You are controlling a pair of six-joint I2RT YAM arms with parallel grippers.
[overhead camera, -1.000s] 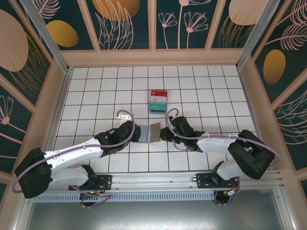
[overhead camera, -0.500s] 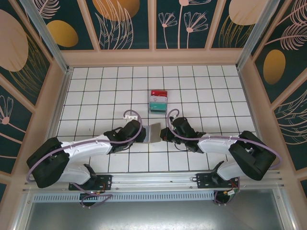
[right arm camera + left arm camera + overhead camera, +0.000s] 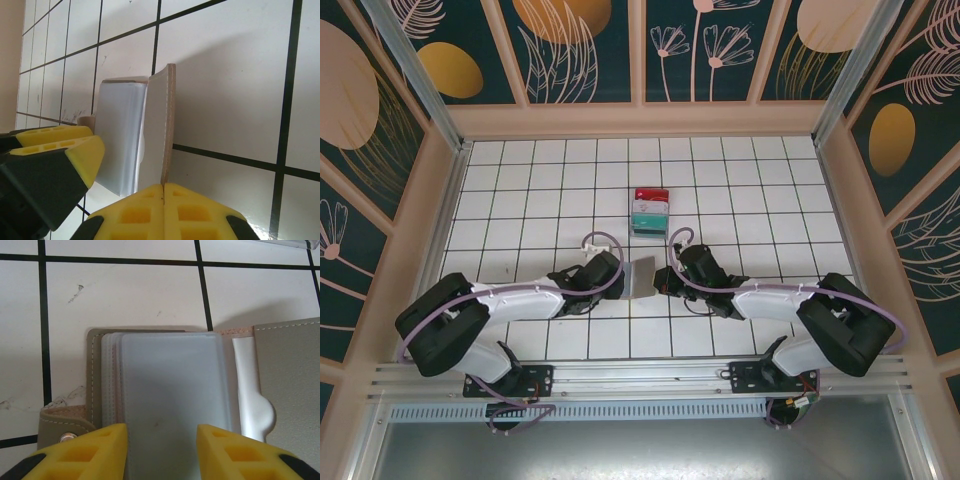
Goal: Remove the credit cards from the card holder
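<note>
Right fingers (image 3: 135,212) pinched shut on the card holder (image 3: 156,130)'s raised right cover; left fingers (image 3: 95,445) part-open over its clear sleeves (image 3: 170,390).

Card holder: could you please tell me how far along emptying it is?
Done: the card holder lies open, and a red, white and teal stack sits apart. In hand: the right gripper pinches its cover; the left gripper is open over the sleeves. Left: whether cards remain inside, I cannot tell.
</note>
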